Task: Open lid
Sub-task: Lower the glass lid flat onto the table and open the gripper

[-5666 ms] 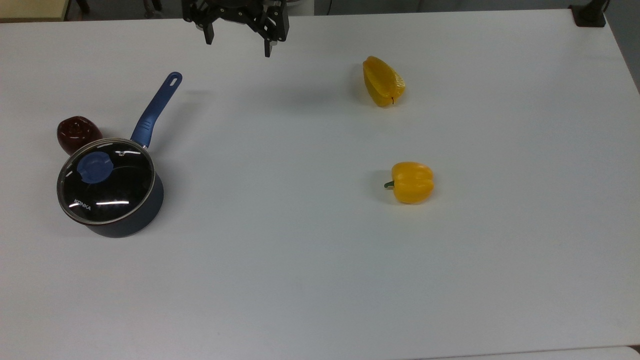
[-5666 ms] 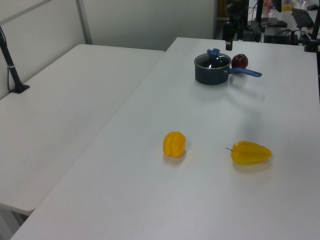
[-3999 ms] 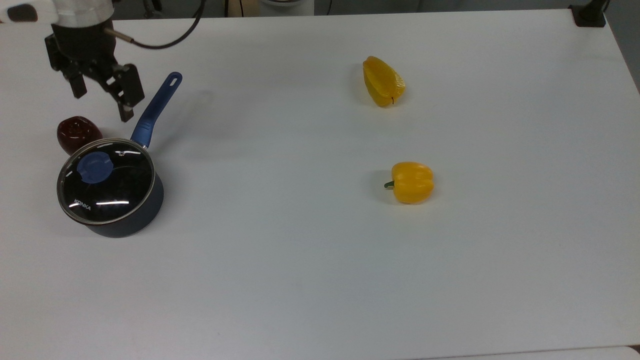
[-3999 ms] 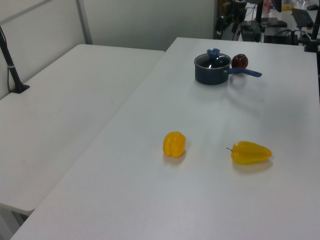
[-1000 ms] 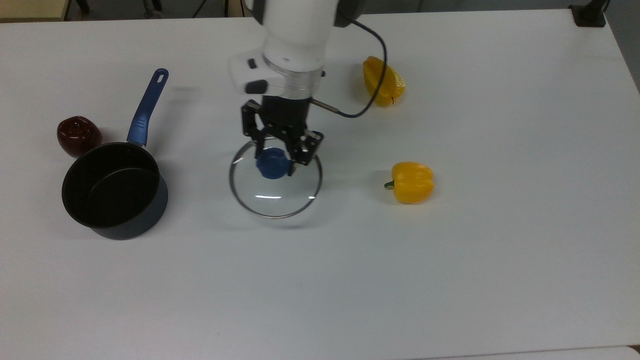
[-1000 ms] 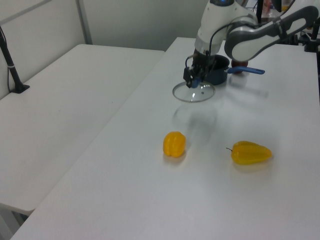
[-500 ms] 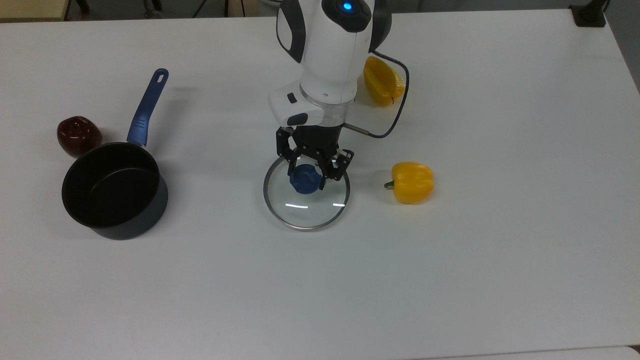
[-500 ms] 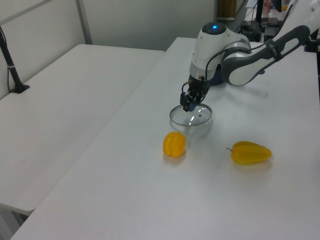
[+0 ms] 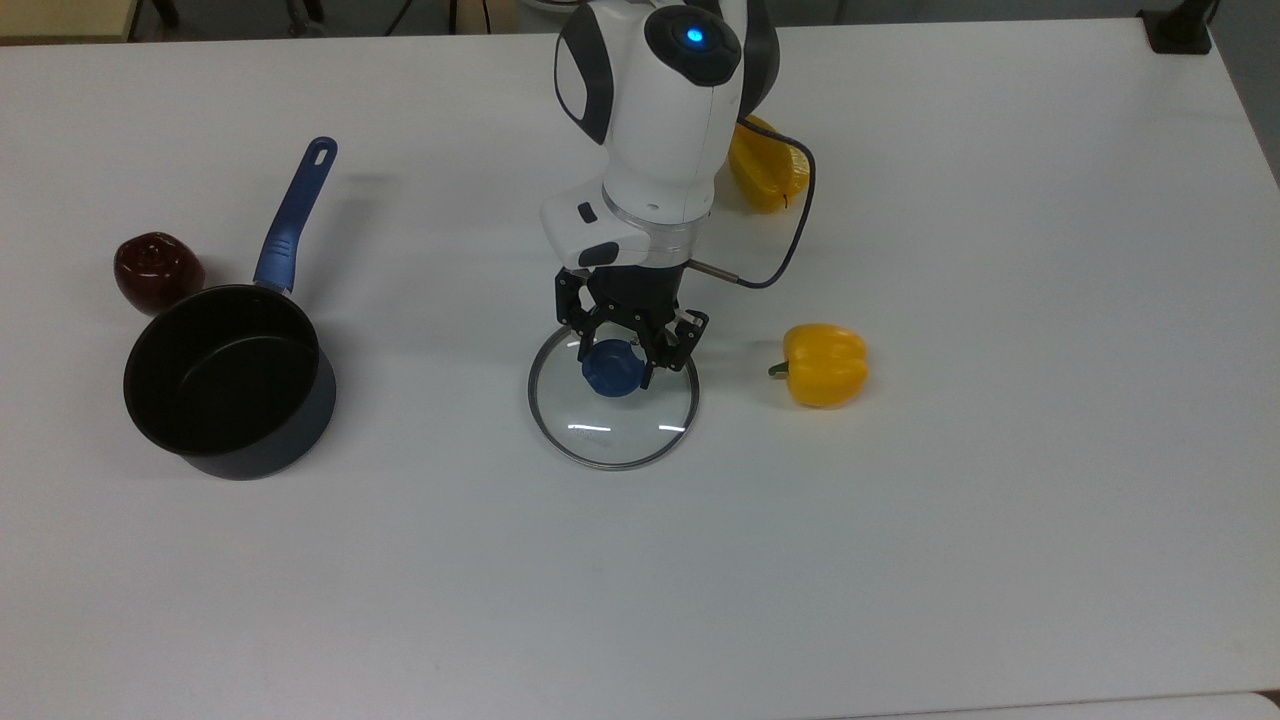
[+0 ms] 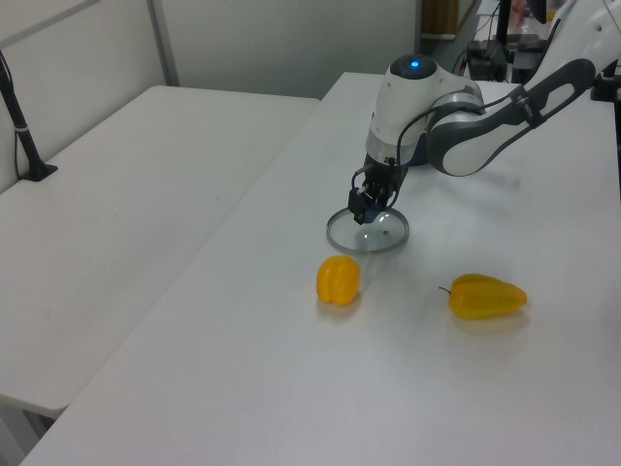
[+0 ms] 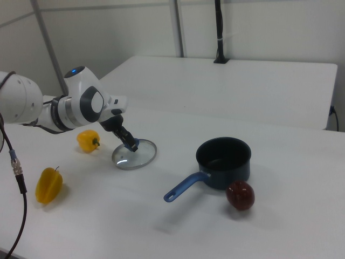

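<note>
I am gripping the blue knob of the lid (image 9: 612, 405) with my claw (image 9: 620, 365), its fingers closing on either side of the knob. The lid is showing as a round clear glass disc with a thin metal rim, glinting with two light streaks. It is sitting low over the white counter (image 9: 1000, 500), between the dark blue saucepan (image 9: 228, 385) and a yellow pepper (image 9: 825, 363). I am making out no lettering on it.
</note>
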You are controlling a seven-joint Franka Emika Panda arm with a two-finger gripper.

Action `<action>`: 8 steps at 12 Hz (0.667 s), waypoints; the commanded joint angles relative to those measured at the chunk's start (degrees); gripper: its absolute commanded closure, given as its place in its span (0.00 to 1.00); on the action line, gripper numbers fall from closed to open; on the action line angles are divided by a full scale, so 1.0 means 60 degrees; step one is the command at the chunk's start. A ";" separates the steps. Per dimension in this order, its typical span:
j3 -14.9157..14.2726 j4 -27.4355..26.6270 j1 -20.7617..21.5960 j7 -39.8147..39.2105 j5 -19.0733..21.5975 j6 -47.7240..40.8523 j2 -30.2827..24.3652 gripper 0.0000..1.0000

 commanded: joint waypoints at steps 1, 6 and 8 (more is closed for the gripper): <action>-0.0101 0.0005 0.0189 0.0095 -0.0196 0.0169 0.0073 0.39; -0.0101 0.0136 0.0233 0.0066 -0.0167 -0.0675 -0.0334 0.00; -0.0072 0.0225 0.0175 -0.0633 -0.0094 -0.1833 -0.0832 0.00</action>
